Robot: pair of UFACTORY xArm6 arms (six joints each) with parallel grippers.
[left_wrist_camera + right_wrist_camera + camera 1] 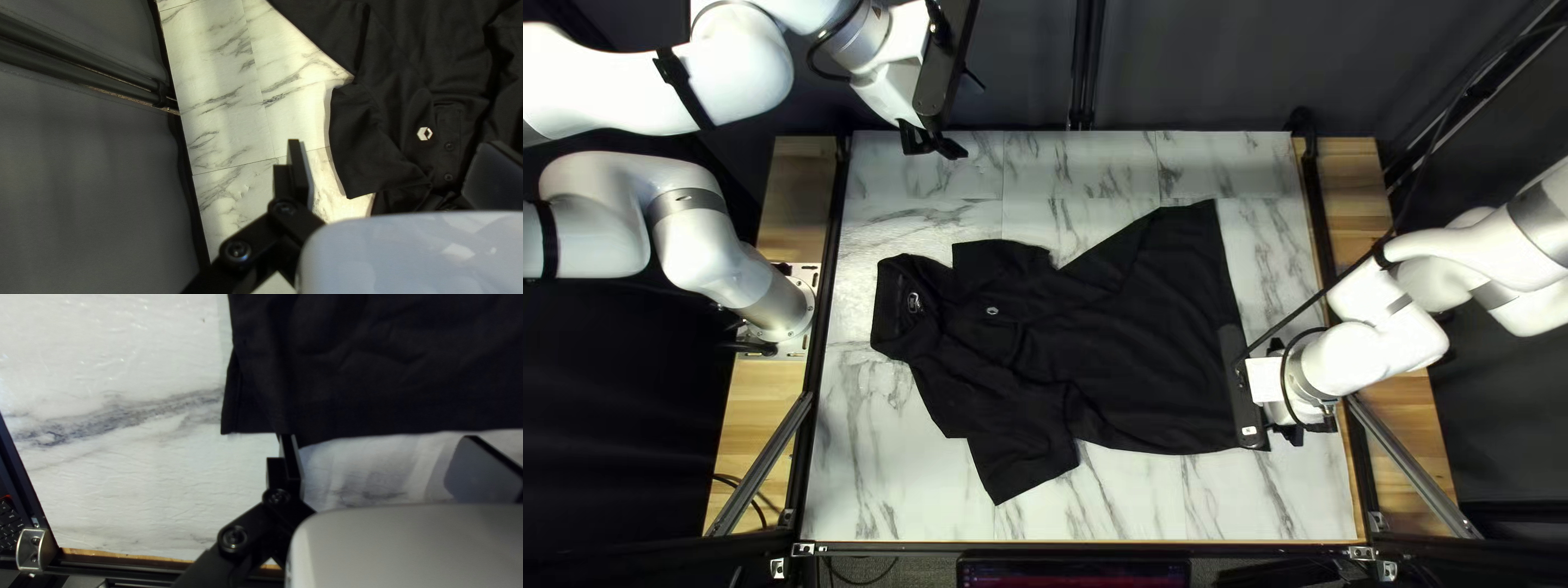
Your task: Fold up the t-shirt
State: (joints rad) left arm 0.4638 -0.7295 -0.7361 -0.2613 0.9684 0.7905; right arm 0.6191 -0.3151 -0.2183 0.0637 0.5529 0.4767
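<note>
Black shirt (1144,348) laid out, folding hardly begun

It lies on the marble surface (1198,506), collar (893,310) at the left of the top left view, hem (392,422) at the right; both sleeves jut out; left hand (392,143) spread, empty, raised near the far sleeve; right hand (381,438) spread at the hem, pinching nothing; sleeves, sides and length all seem left to fold
</note>
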